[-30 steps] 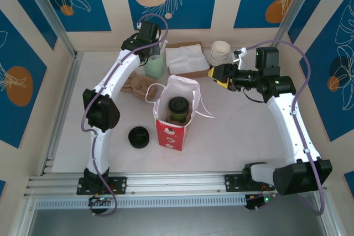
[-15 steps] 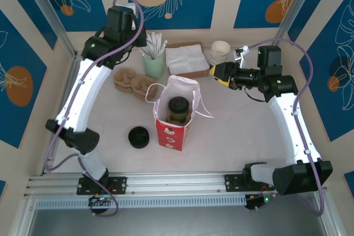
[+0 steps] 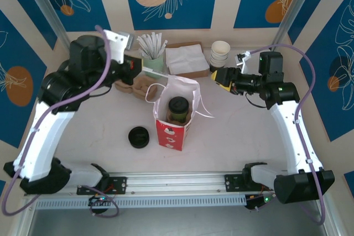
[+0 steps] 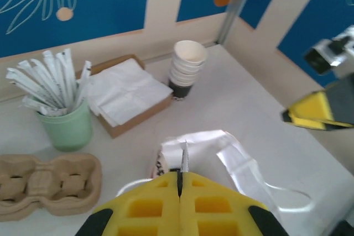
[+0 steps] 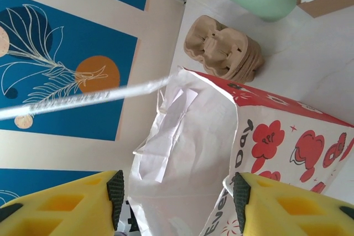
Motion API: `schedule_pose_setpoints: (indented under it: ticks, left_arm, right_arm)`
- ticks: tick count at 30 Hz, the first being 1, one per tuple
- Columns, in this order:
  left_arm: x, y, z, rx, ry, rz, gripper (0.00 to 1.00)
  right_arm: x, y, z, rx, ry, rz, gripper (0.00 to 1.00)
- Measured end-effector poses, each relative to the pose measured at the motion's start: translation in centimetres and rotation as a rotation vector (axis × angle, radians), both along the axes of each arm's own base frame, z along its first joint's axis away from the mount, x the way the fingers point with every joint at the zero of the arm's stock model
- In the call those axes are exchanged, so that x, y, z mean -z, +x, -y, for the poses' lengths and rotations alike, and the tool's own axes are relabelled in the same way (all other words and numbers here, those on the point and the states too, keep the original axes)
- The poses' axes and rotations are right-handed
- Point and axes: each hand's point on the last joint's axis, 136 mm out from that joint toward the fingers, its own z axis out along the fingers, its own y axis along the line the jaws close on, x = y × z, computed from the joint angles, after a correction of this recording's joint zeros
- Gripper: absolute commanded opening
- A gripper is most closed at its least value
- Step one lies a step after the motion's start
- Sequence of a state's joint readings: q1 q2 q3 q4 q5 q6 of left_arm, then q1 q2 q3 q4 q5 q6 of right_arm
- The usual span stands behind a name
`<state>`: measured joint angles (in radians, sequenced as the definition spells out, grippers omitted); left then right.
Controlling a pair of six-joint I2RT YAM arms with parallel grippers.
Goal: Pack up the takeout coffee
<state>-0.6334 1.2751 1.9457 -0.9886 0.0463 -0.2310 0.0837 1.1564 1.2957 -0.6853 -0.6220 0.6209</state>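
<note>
Blue leaf-patterned panels wall a pale tabletop; the takeout coffee (image 3: 178, 107) stands upright inside the open red bag (image 3: 172, 134) at the centre, its black lid showing, so the cup itself looks packed. Just left of the bag's far rim, the left gripper (image 4: 180, 181) is pinched on a wrapped straw (image 5: 83, 100) that points toward the bag's mouth; the right gripper (image 3: 220, 75) hangs with fingers spread, right of the bag. The step in hand appears to be adding the straw; lower it tip-first beside the cup, clear of the rim, and let go only once it is inside.
</note>
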Motion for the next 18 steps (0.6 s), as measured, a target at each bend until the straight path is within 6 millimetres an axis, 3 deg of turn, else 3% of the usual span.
schedule_pose_setpoints:
  ticks: [6,9,13,18]
  left_arm:
    - [0.4,-5.4,-1.1,0.136,-0.032,0.008,0.05]
    - [0.0,-6.9,-1.3,0.187,-0.04,0.026,0.06]
    - [0.4,-7.7,-1.3,0.22,-0.022,0.02,0.07]
    - [2.6,-7.5,-0.2,0.274,0.034,-0.064,0.09]
  right_arm:
    - [0.4,0.1,0.2,0.016,-0.009,0.001,0.54]
    - [1.0,-0.2,0.2,0.02,-0.007,-0.018,0.53]
    - [1.9,-0.4,0.1,0.023,-0.014,-0.039,0.54]
    - [2.1,-0.5,-0.2,0.02,-0.014,-0.044,0.54]
